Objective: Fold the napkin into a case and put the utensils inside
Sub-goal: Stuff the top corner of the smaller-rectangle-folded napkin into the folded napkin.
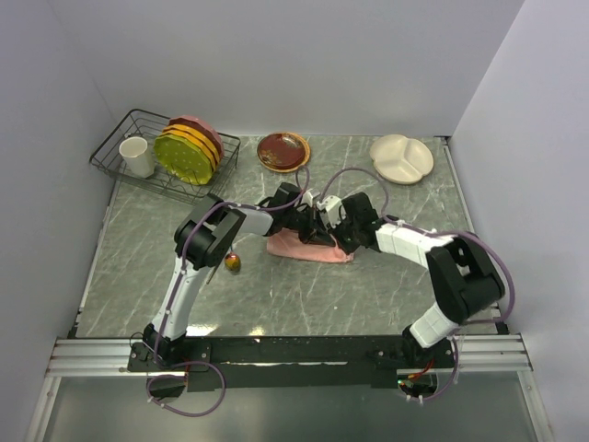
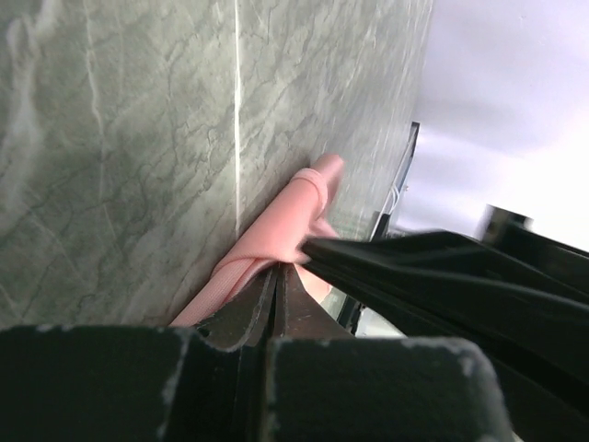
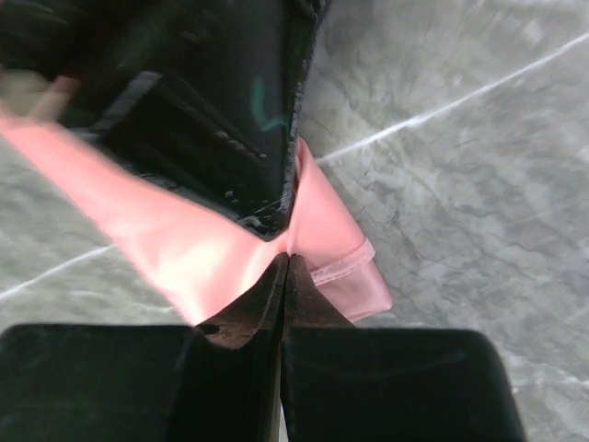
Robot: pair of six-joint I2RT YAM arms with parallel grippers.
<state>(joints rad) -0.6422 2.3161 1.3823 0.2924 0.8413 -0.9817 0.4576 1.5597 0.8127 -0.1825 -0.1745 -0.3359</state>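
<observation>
Both arms angled inward, left gripper and right gripper pinching napkin

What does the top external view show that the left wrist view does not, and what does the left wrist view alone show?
Only top external: a wire rack holding a white cup and stacked plates, a brown plate, a cream divided plate, and the left arm and right arm meeting over the napkin. Only left wrist: the left fingers pressed shut on the napkin's edge, with its stitched hem visible. Both: the pink napkin lying on the green marbled table.
</observation>
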